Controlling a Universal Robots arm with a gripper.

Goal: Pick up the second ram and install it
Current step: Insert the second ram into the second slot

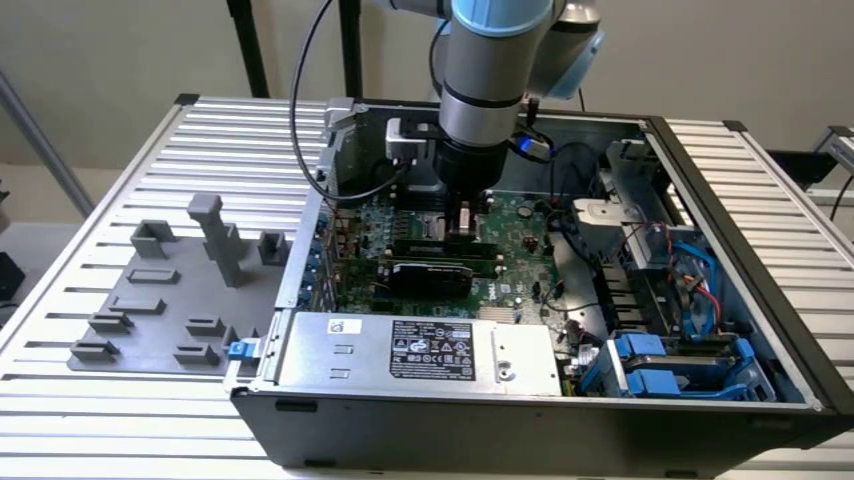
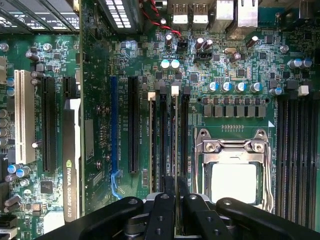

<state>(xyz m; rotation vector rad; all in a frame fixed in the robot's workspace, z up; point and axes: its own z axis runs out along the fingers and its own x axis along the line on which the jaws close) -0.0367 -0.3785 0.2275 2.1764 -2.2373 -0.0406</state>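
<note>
Second ram (image 2: 174, 145): thin stick standing on edge over the black memory slots (image 2: 184, 135) on the green motherboard (image 2: 100, 125), with the CPU socket (image 2: 233, 172) just beside them. Gripper (image 2: 174, 187): black fingers (image 2: 162, 212) closed narrowly on the stick's near end. Exterior view, left to right: grey fixture blocks (image 1: 214, 240), open computer case (image 1: 721, 300), arm (image 1: 487, 70) reaching straight down into it.

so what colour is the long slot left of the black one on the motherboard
Blue, seen best in the wrist view: the long slot stands beside the black slot.
</note>
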